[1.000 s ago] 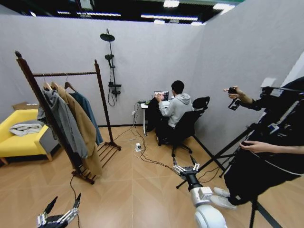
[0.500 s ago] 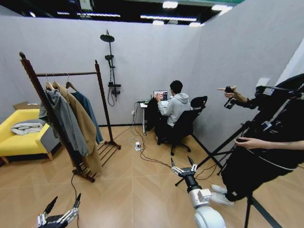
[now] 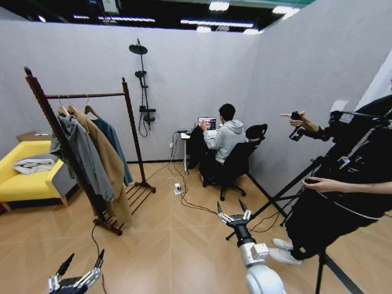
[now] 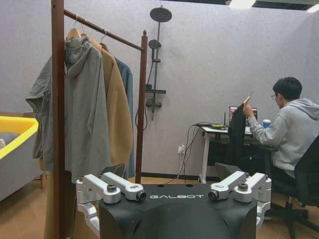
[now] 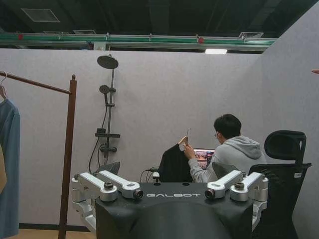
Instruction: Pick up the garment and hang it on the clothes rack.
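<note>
Right gripper is held out over the wooden floor with its fingers spread apart, empty; left gripper sits low near the bottom edge, fingers also apart. On the clothes rack hangs the teal-blue garment, behind a tan coat and a grey jacket. From the left wrist, the garment is perhaps partly hidden behind the coat. From the right wrist, it hangs beside a rack post.

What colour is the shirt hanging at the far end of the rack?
Dark teal-blue shirt, clearest in the head view.
</note>
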You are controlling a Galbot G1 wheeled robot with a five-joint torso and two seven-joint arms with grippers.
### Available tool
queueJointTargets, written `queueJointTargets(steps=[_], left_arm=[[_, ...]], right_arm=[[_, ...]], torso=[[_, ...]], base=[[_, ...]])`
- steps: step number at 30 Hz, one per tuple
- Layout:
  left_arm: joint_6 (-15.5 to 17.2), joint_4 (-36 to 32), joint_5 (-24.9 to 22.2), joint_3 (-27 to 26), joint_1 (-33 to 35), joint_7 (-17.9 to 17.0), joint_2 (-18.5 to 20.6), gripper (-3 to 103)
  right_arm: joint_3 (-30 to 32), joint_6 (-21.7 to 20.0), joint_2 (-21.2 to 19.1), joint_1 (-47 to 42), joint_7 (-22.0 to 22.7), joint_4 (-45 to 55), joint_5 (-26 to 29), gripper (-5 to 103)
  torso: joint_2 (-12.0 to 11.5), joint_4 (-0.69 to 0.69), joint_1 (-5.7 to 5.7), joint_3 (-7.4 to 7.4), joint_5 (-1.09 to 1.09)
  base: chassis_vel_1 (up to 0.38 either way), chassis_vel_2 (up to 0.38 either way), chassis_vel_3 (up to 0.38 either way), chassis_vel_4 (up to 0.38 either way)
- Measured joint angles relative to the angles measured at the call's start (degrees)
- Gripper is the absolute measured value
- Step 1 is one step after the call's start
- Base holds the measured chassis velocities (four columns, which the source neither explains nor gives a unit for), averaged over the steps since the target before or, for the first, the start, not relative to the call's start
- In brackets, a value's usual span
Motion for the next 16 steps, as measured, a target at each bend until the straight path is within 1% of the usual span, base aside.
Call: queueJointTargets(steps=[16], left_arm=[[0.0, 0.0, 0.0, 0.0, 0.0, 0.0, 0.0, 100]], right_arm=[[0.1, -0.6, -0.3, -0.3, 0.3, 0.3, -0.2, 100]], torso=[[0.0, 0.00, 0.00, 0.00, 0.01]], base=[[0.000, 0.000, 0.000, 0.000]])
